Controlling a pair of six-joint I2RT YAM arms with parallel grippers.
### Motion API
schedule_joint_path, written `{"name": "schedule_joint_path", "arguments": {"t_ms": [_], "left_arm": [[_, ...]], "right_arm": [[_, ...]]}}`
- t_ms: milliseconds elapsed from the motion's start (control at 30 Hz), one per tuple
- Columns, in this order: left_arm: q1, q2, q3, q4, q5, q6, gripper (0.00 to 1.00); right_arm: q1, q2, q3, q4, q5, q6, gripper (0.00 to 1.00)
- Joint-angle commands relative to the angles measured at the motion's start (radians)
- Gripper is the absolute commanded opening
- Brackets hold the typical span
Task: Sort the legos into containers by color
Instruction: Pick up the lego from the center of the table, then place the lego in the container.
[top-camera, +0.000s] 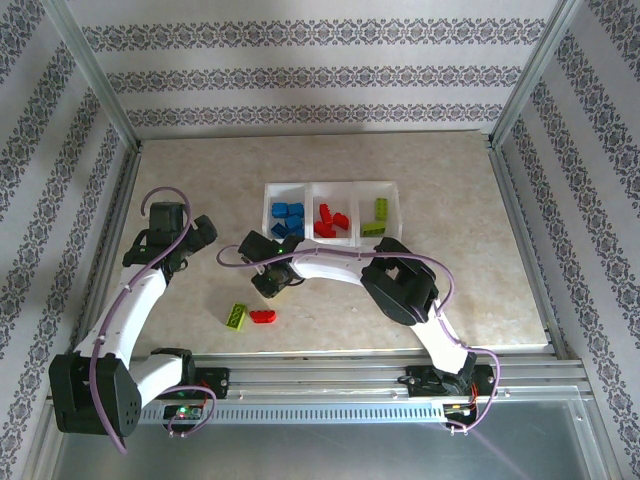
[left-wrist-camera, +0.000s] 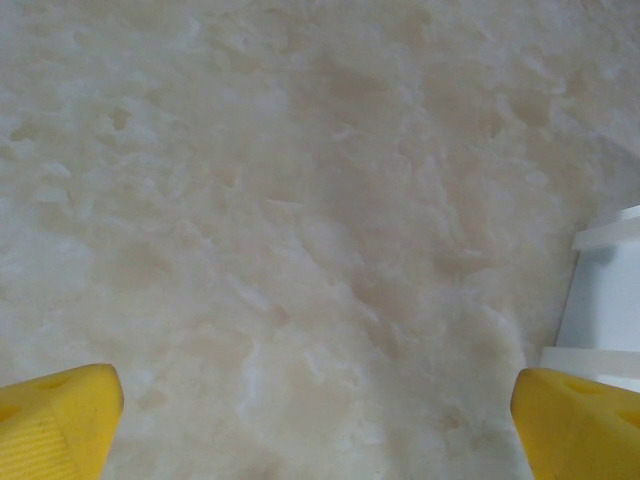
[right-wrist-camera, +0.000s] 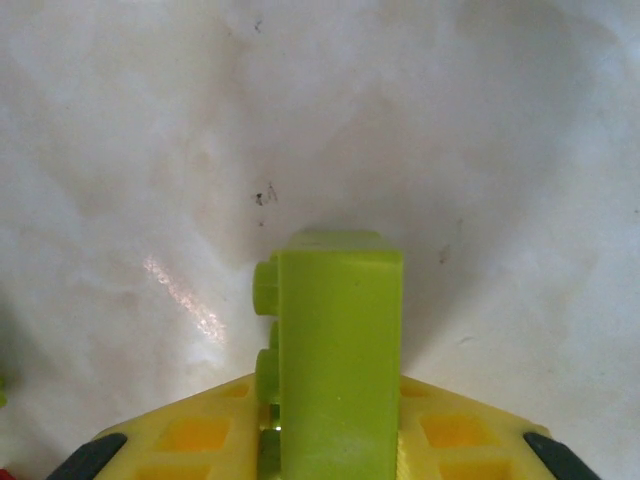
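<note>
Top view, centre of frame: right gripper (top-camera: 272, 280) is seen low over the table (top-camera: 480, 260), just below the left end of the containers (top-camera: 309, 208).

Right wrist view: the yellow fingers (right-wrist-camera: 190, 435) are clamped on a lime green brick (right-wrist-camera: 340, 340). The brick is held on its side, studs facing frame left. Whether its far end touches the table cannot be told.

Containers: three joined white bins, centre of the top view.
- Left bin: blue bricks (top-camera: 287, 218).
- Middle bin: red bricks (top-camera: 332, 220).
- Right bin: lime green bricks (top-camera: 377, 215).

Loose on the table, lower left of centre in the top view: a second lime green brick (top-camera: 237, 316) and a red brick (top-camera: 264, 317), just beside each other and well apart from the bins.

Left gripper (top-camera: 195, 235) is seen at frame left, level with the bins. Left wrist view: the yellow fingertips (left-wrist-camera: 55, 425) are spread wide, nothing between them but bare table. A white bin corner (left-wrist-camera: 610, 290) is noted at the right edge.
</note>
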Motion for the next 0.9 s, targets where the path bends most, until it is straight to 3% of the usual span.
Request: {"name": "schedule_joint_path", "arguments": {"t_ms": [0,500,667,867], "left_arm": [[0.016,-0.004,-0.011,-0.009,0.013,0.010,1.00],[-0.020,-0.021,-0.010,0.057,0.128,0.016,1.00],[-0.135,-0.001,0.001,0.086,0.098,-0.004,1.00],[-0.349,0.093,0.064,0.112,0.030,-0.001,1.00]], "right_arm": [[-0.025,-0.069,-0.051,0.026,0.003,0.041,0.25],[-0.183,-0.514,-0.388,0.090,0.177,0.135,0.23],[-0.286,-0.625,-0.465,0.072,0.236,0.151,0.24],[-0.467,-0.682,-0.521,0.071,0.208,0.213,0.22]]}}
